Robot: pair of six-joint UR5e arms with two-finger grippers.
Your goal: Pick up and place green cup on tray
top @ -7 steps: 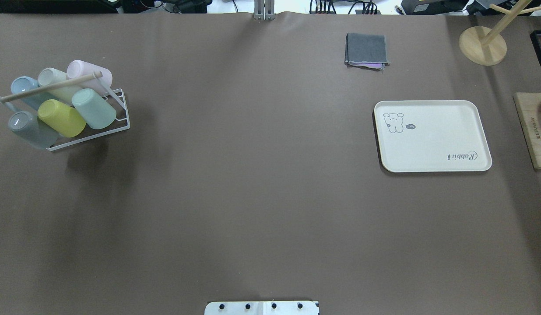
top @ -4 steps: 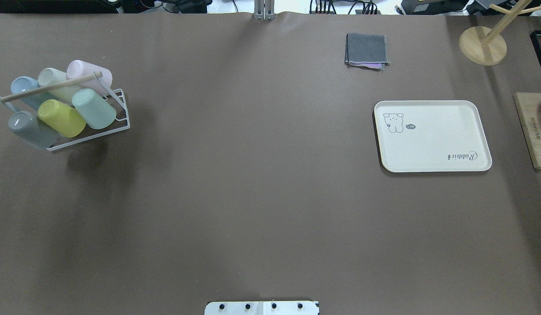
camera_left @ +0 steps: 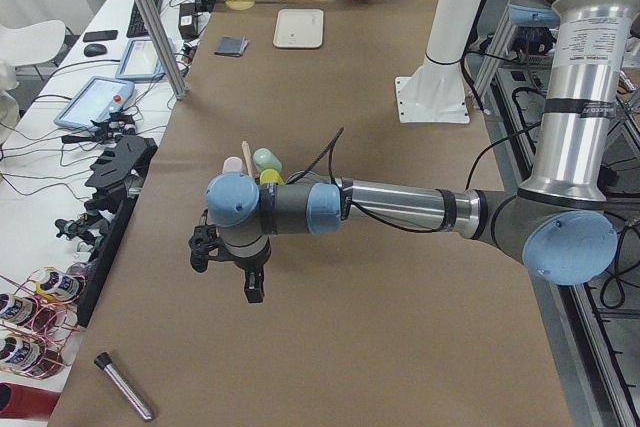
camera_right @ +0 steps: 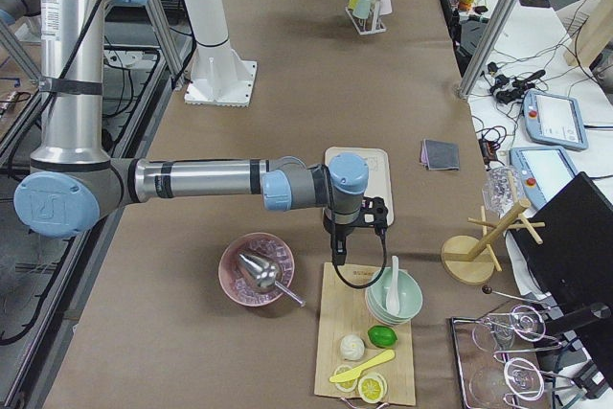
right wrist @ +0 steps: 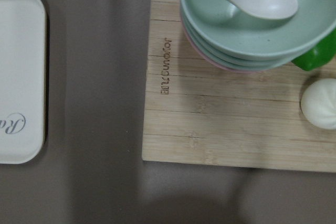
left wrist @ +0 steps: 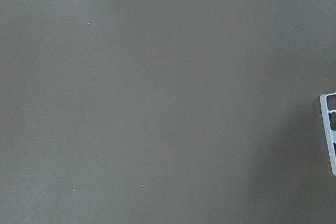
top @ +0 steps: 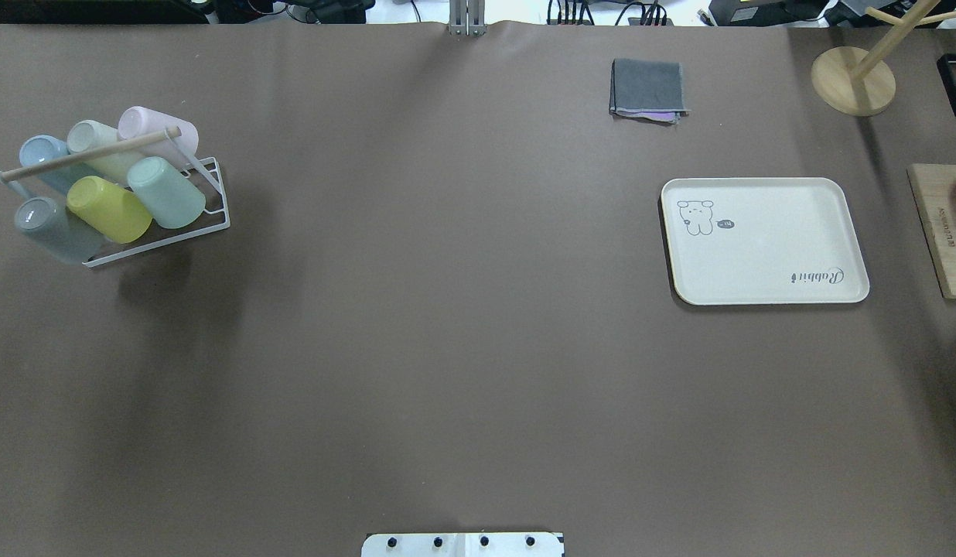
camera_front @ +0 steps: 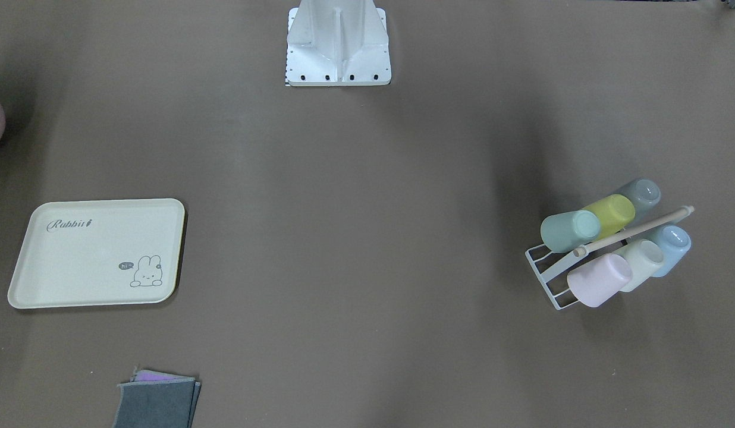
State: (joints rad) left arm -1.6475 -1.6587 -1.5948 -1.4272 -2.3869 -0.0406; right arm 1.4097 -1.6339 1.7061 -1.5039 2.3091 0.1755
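Note:
The green cup (top: 166, 192) lies tilted, bottom up, in a white wire rack (top: 216, 219) at the table's left, beside a yellow-green cup (top: 108, 208) and a grey-blue cup (top: 54, 227). It also shows in the front-facing view (camera_front: 569, 230). The cream tray (top: 764, 247) with the "Rabbit" lettering lies empty at the right. My left gripper (camera_left: 240, 282) shows only in the left side view, hanging above the table short of the rack. My right gripper (camera_right: 340, 251) shows in the right side view, between the tray (camera_right: 381, 158) and a wooden board. I cannot tell whether either is open or shut.
Pink, cream and light blue cups fill the rack's back row under a wooden handle (top: 83, 155). A folded grey cloth (top: 648, 89) and a wooden stand (top: 853, 77) are at the far right. The wooden board (right wrist: 220, 114) holds stacked bowls (right wrist: 257, 30) right of the tray.

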